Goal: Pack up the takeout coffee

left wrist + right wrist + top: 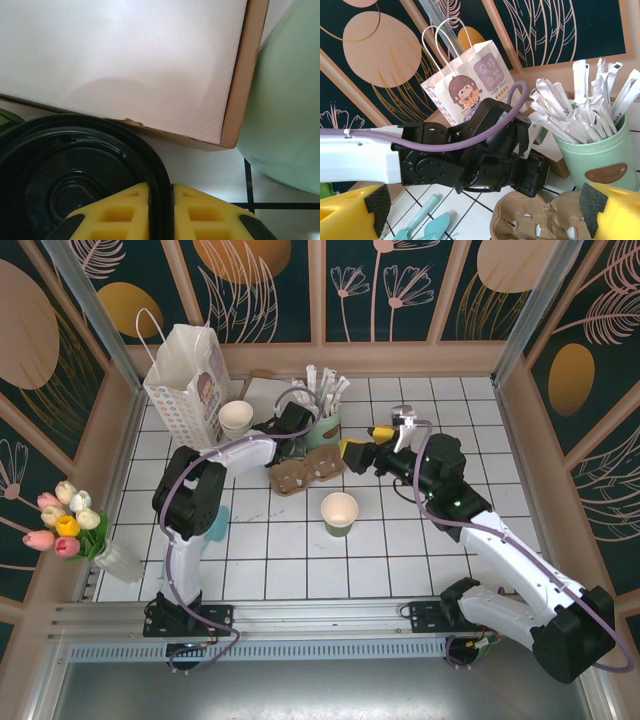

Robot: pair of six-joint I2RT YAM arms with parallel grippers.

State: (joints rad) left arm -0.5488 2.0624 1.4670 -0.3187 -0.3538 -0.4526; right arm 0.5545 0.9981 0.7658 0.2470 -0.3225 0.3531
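Note:
A round black plastic lid [75, 175] lies low and left in the left wrist view. My left gripper [160, 194] is shut on its rim, one yellow pad on each side of the edge. Whatever is under the lid is hidden. From above, the left wrist [293, 422] sits low beside the pale green cup of sticks [326, 426]. The takeout coffee's green paper cup [340, 512] stands lidless on the tiles, cream inside. My right gripper [365, 443] hovers open just right of the cardboard cup carrier [305, 470], with nothing between its fingers [615, 212].
A brown box of white napkins [240, 90] sits just beyond the lid. A printed paper bag [188, 380] and a stack of cups [237, 418] stand at the back left. Teal tools [422, 225] lie on the tiles, and flowers [65, 525] stand at the left edge.

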